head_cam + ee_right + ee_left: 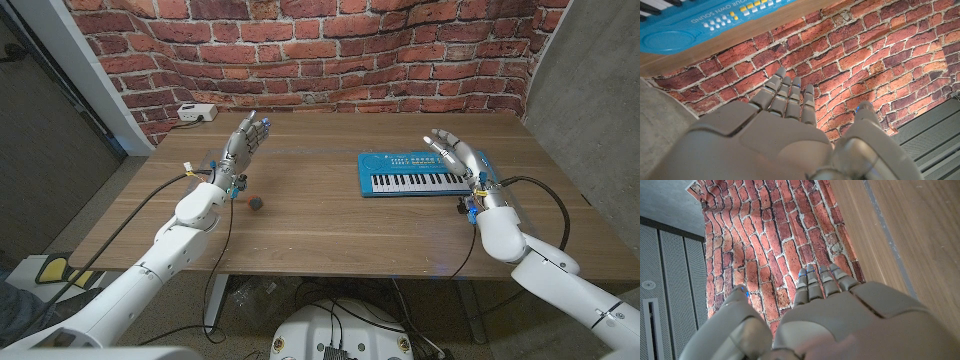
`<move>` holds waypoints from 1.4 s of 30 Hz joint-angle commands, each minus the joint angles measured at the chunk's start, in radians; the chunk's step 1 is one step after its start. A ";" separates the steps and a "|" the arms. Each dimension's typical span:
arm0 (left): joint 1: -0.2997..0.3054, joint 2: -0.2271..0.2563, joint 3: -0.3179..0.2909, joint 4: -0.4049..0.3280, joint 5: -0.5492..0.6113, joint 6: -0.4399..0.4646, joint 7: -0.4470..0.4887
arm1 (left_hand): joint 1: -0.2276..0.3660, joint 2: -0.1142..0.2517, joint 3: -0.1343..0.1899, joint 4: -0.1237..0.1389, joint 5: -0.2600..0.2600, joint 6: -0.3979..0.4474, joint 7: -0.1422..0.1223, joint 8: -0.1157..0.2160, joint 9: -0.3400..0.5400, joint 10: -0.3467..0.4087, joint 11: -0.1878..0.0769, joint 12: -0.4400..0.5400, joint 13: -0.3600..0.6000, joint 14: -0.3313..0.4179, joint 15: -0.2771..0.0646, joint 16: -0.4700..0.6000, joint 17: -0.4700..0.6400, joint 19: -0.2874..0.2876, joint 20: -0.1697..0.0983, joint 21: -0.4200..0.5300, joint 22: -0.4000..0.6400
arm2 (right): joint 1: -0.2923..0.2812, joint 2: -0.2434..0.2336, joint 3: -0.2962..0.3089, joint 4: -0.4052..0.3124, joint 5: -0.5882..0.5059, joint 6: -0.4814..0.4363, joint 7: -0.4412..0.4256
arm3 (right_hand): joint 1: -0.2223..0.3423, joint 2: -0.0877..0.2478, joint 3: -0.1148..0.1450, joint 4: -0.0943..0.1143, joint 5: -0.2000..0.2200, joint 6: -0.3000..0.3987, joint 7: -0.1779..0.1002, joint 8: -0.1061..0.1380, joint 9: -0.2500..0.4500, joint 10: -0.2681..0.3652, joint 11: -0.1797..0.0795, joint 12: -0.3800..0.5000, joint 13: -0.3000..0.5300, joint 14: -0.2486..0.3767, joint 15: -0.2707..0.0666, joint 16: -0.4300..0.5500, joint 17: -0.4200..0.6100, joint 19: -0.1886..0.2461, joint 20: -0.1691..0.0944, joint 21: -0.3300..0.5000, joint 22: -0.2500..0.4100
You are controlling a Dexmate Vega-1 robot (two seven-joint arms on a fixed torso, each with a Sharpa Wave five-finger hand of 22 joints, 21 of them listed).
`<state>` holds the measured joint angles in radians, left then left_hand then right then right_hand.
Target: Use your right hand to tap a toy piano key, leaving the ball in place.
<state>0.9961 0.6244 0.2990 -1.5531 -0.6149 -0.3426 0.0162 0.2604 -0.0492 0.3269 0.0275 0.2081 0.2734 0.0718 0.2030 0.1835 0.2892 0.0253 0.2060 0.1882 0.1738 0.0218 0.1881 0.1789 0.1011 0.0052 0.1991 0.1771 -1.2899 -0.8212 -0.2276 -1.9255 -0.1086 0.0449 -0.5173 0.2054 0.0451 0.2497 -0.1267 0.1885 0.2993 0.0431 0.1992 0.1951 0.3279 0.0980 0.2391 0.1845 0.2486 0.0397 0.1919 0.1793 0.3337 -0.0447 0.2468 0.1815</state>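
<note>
The right hand (457, 160), fingers spread and empty, hovers at the toy piano's (415, 175) right end; the ball (257, 202) sits well left of it.

No readable text anywhere. The piano (418, 175) has small white and yellow button marks and some print on its blue panel (715, 17), too small and blurred to make out. No brand, number or sign legible.

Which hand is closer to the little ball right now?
Left. The left hand is raised just beside the ball; the right hand is far across, over the toy piano.
</note>
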 commanded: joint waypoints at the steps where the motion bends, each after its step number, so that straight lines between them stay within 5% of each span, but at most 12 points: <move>1: 0.015 0.000 -0.004 -0.012 0.003 -0.001 0.014 | 0.006 -0.002 -0.001 0.000 0.000 -0.006 0.002 -0.004 0.005 -0.009 0.001 -0.007 0.004 -0.008 0.005 -0.006 0.004 -0.002 0.000 0.001 0.003 | 0.038 0.034 0.019 0.042 0.130 0.095 0.100 | -0.009 -0.003 -0.004 0.002 -0.003 0.000 0.002 0.001 0.003 0.004 0.007 -0.003 0.001 -0.002 0.006 -0.004 0.004 0.009 -0.005 0.000 0.002; 27: 0.013 0.005 -0.003 -0.014 -0.002 0.011 0.006 | 0.009 0.001 -0.004 0.000 0.000 -0.020 0.001 -0.008 0.005 -0.023 0.000 -0.009 0.004 -0.033 0.007 -0.010 0.004 -0.021 -0.008 -0.003 0.004 | 0.142 0.148 0.001 0.233 0.522 0.276 0.343 | -0.027 -0.008 -0.014 0.010 -0.007 0.011 0.010 0.002 0.001 0.000 0.021 -0.011 0.002 -0.010 0.024 -0.007 0.006 -0.003 0.006 -0.013 0.003; 42: 0.013 0.011 0.001 -0.026 0.004 0.027 0.014 | 0.010 0.002 -0.006 0.000 0.000 -0.022 0.001 -0.008 0.005 -0.024 0.001 -0.009 0.004 -0.043 0.006 -0.010 0.004 -0.031 -0.010 -0.004 0.005 | 0.183 0.169 -0.016 0.296 0.604 0.314 0.396 | -0.033 -0.012 -0.018 0.013 -0.007 0.005 0.014 -0.001 0.000 0.003 0.024 -0.011 0.002 -0.009 0.025 -0.006 0.007 -0.002 0.006 -0.015 0.003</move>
<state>1.0091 0.6278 0.2979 -1.5671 -0.6155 -0.3317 0.0229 0.2606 -0.0491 0.3271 0.0275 0.2081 0.2554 0.0718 0.1990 0.1835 0.2676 0.0284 0.1974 0.1882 0.1387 0.0285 0.1804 0.1789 0.0725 -0.0018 0.1991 0.1792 -1.1352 -0.6673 -0.2327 -1.6717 0.4267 0.3283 -0.1657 0.1815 0.0320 0.2355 -0.1125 0.1846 0.3088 0.0593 0.1991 0.1955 0.3245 0.1161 0.2312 0.1844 0.2361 0.0593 0.1882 0.1840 0.3334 -0.0445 0.2321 0.1816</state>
